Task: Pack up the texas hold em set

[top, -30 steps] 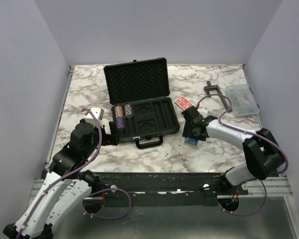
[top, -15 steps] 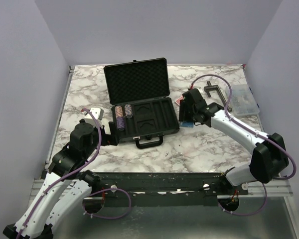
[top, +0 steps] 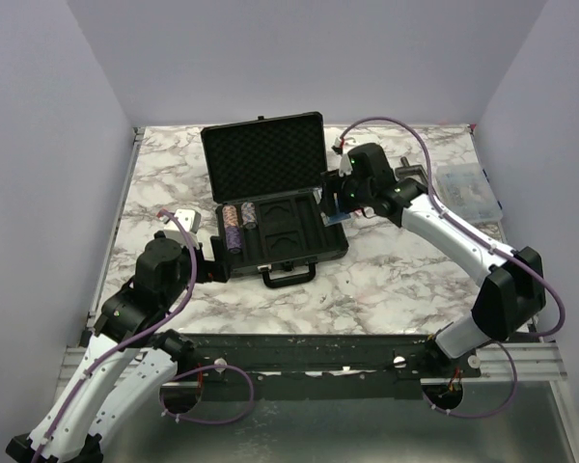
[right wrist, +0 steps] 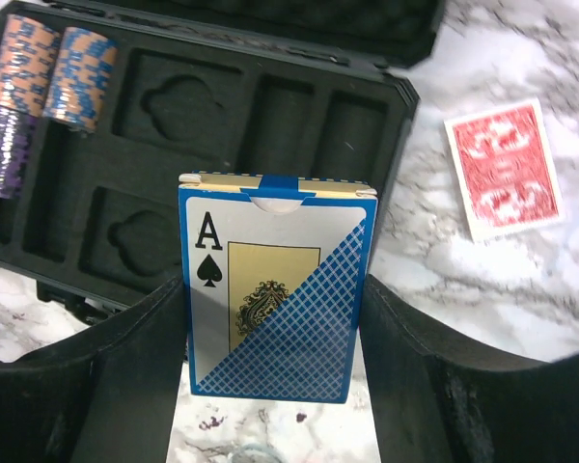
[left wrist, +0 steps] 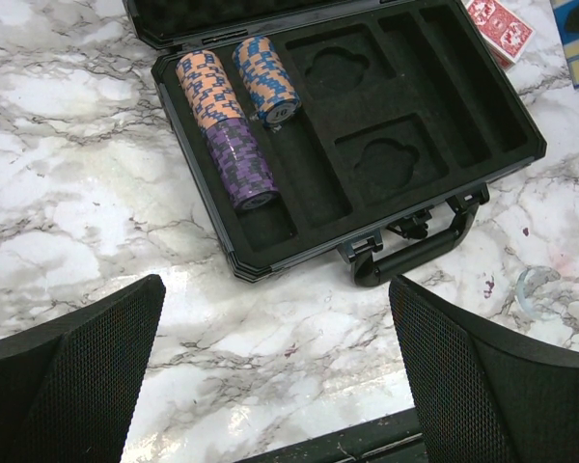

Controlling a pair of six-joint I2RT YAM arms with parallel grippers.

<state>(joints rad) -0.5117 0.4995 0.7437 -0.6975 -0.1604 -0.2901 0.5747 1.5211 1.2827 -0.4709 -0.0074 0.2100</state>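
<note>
Marble tabletop (top: pixel 396 280) bears the open black case (top: pixel 270 159), at whose right edge the right gripper (top: pixel 332 211) clamps the blue card deck (right wrist: pixel 275 289), and the left gripper (left wrist: pixel 275 309) gapes empty.

My left arm (top: pixel 87 405) and right arm (top: pixel 454 246): white shells, black joint housings, purple cables (top: pixel 386 120) looping off each; end effector fingers (left wrist: pixel 58 386) black, mesh-textured.

Open black case (top: pixel 265 159), blue deck (right wrist: pixel 275 289) aloft
</note>
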